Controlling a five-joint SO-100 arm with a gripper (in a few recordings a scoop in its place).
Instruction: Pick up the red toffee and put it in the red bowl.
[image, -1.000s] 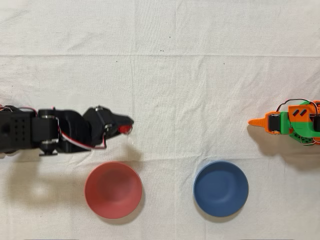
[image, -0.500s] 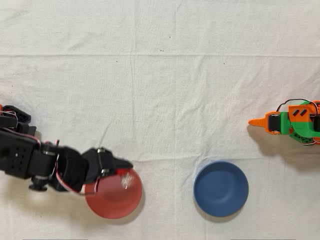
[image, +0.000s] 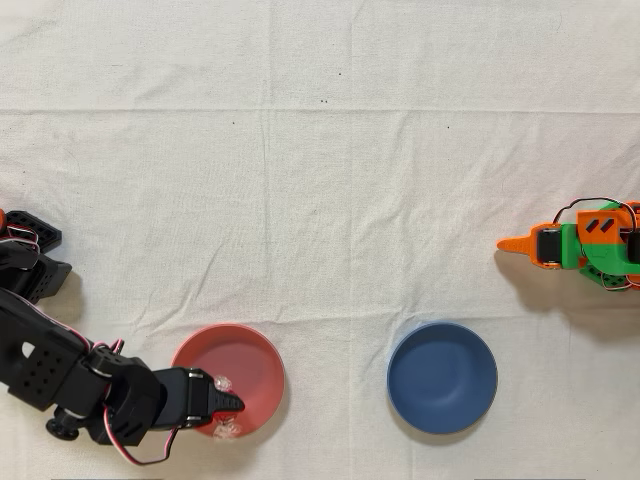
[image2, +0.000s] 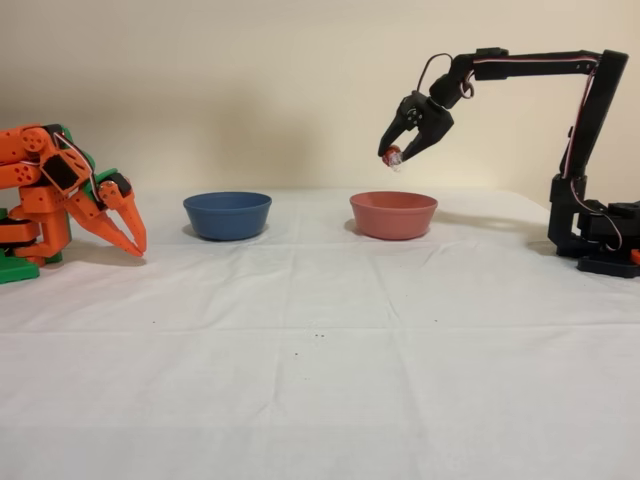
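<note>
Having swung from beside the red bowl (image2: 393, 214) to above it, the claw (image2: 397, 151) pinches the toffee (image2: 391, 156), ready to drop

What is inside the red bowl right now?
Nothing that shows. The red bowl looks bare inside, though the gripper covers part of its lower left from overhead. The red toffee hangs above it, clamped in the black gripper's tips.

Black arm (image: 60, 385) hides the bowl's (image: 250, 365) left rim in the overhead view; toffee (image2: 392, 156) between the jaws shows only partly; orange arm's (image: 585, 245) base is cropped
</note>
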